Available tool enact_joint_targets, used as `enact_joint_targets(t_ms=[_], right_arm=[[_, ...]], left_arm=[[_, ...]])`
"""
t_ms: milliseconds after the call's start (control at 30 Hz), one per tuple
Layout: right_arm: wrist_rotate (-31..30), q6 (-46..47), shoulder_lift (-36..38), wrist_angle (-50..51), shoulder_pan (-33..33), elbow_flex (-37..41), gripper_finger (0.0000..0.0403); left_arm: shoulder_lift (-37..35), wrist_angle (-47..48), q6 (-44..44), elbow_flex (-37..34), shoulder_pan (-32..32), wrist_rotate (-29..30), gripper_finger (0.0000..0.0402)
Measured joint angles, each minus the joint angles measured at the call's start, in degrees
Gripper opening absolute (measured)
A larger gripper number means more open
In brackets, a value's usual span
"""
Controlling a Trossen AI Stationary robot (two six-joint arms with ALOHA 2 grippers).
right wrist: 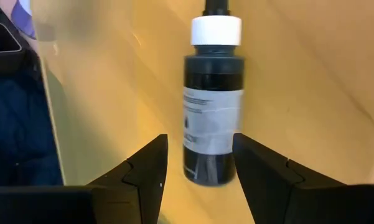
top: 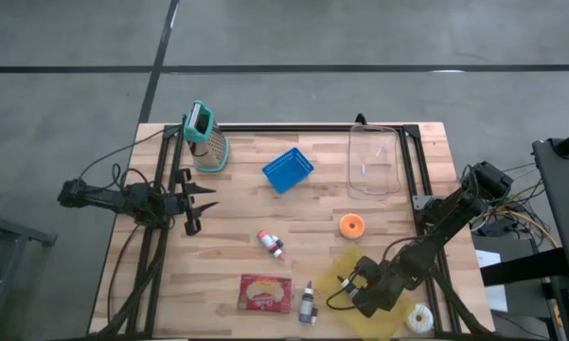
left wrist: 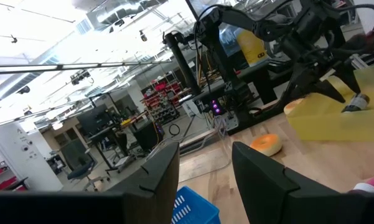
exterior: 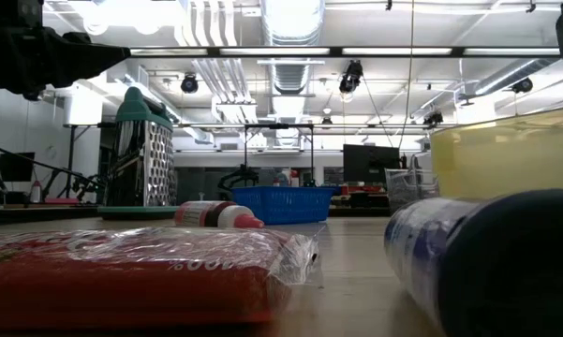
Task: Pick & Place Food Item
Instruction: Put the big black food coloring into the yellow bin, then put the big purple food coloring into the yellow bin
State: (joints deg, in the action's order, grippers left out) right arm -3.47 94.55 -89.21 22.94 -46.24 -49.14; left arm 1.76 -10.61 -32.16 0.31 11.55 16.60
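Yellow bin (top: 355,260) at the table's near right corner carries the work. In it lies a dark bottle (right wrist: 213,99) with a white cap, on its side.

Right gripper (top: 348,284) is down in the bin. In my right wrist view its fingers (right wrist: 143,168) stand apart, one on each side of the bottle's base end. I see a strip of yellow between one finger and the bottle. The other finger overlaps the bottle's edge, and I cannot tell if it touches. I read the jaws as spread, not closed on the bottle.

Left gripper (top: 208,206) waits at the left side of the table, fingers wide, holding nothing.

Other items noted from the high view:
- orange ring (top: 351,224) on bare wood, just beyond the bin
- second dark bottle (top: 308,303) beside the bin's left edge
- red packet (top: 266,293) left of that
- small red-and-white bottle (top: 271,243) mid-table
- blue basket (top: 287,170) and clear tub (top: 374,161) toward the far edge
- teal grater (top: 206,137) at the far left corner
- white ring (top: 418,319) just off the bin's right edge
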Motion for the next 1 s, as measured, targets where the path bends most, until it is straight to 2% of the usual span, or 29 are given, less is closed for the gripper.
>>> enact_joint_targets(t_ms=[300, 433, 533, 767, 900, 1000], right_arm=[[-2.12, -0.10, 0.00, 15.27, 0.02, -9.83, 0.0176], [-6.51, 0.27, 0.00, 22.56, 0.02, -15.10, 0.0176], [-12.23, -0.37, 0.00, 26.35, 0.02, -18.28, 0.0176], [-25.18, -2.71, 0.00, 28.12, 0.57, -21.65, 0.0176], [-26.77, -8.61, -0.02, 27.23, 2.25, -21.86, 0.0176], [-26.80, -16.32, -0.16, 25.61, 4.00, -21.84, 0.0176]], left_arm=[[0.00, 0.00, 0.00, -0.01, 0.02, 0.00, 0.0152], [0.00, 0.00, 0.01, 0.00, 0.01, 0.00, 0.0152], [0.00, 0.00, 0.02, -0.01, 0.01, 0.02, 0.0152], [0.00, -0.02, 0.02, 0.01, 0.00, 0.02, 0.0152], [0.00, 0.00, 0.02, -0.01, 0.02, 0.00, 0.0152], [0.00, 0.00, 0.00, -0.01, 0.00, 0.02, 0.0152]])
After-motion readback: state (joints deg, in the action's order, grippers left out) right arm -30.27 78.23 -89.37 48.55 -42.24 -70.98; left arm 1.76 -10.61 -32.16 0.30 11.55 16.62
